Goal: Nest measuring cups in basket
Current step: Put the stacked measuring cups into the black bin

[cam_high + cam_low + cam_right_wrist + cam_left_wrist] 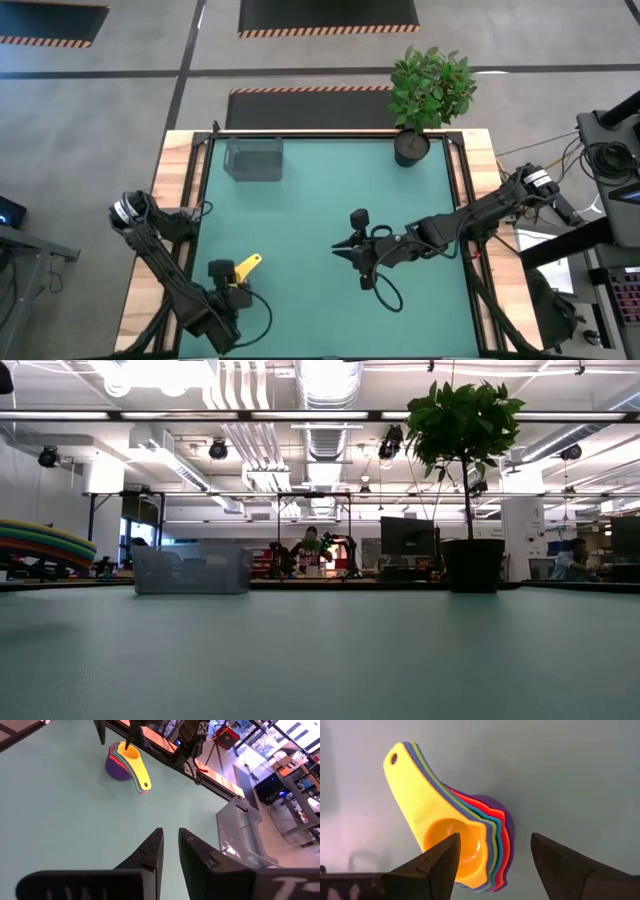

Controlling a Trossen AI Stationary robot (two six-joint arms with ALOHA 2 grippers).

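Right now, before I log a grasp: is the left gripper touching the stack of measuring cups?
Cannot tell. In the left wrist view the left gripper is open astride the measuring cups, one finger overlapping the yellow bowl, but no view shows contact or a gap plainly.

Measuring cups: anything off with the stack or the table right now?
Nothing stands out. The measuring cups sit neatly nested on the mat, yellow on top, handles aligned, under the open left gripper. The basket stands upright at the far edge, apparently empty. The right gripper waits mid-table.

One nested cup stack (465,840), one basket (254,158)
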